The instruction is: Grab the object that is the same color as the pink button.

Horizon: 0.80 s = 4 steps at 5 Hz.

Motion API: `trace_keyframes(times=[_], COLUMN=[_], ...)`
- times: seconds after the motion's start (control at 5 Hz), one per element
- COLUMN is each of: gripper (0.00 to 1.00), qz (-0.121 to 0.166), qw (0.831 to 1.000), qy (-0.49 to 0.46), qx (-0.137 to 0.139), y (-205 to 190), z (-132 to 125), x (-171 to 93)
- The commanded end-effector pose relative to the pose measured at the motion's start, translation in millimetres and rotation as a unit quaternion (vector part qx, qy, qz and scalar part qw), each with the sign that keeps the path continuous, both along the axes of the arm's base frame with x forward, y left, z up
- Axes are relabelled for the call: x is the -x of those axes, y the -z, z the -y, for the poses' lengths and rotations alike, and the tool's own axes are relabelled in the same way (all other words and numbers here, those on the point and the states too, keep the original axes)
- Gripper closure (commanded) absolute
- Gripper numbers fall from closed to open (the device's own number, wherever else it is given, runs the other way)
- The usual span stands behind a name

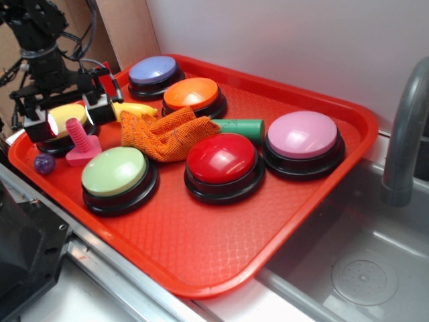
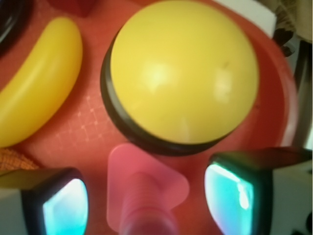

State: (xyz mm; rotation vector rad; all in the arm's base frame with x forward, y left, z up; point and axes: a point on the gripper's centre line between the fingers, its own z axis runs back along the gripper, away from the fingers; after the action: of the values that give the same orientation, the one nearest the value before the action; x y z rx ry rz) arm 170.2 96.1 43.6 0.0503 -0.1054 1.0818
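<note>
The small pink toy bolt (image 1: 80,143) stands upright on its flat base at the left end of the red tray (image 1: 201,248), in front of a yellow dome button (image 1: 65,117). My gripper (image 1: 67,119) hangs just above and behind the bolt, open and empty. In the wrist view the bolt's ridged shaft (image 2: 145,198) rises between my two fingers (image 2: 63,208), with a clear gap on each side. The large pink button (image 1: 303,134) sits on its black base at the tray's right side, far from the gripper.
A yellow banana toy (image 2: 36,81) lies right of the yellow button (image 2: 183,73). Around them are a purple ball (image 1: 44,163), green (image 1: 115,172), red (image 1: 221,159), orange (image 1: 192,93) and purple-blue (image 1: 154,70) buttons, an orange cloth (image 1: 164,134) and a green cylinder (image 1: 241,127). A sink faucet (image 1: 405,134) stands at the right.
</note>
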Motion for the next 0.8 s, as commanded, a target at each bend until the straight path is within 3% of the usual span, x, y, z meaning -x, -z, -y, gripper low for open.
trace_keyframes(times=[0.0, 0.2, 0.6], gripper=[0.45, 1.0, 1.0], qz=[0.006, 0.016, 0.012], qw=[1.0, 1.0, 0.999], qy=[-0.004, -0.026, 0.035], qx=[-0.008, -0.003, -0.011], y=[2.5, 3.9, -13.8], z=[12.9, 11.4, 8.4], x=[-1.2, 1.6, 0.4])
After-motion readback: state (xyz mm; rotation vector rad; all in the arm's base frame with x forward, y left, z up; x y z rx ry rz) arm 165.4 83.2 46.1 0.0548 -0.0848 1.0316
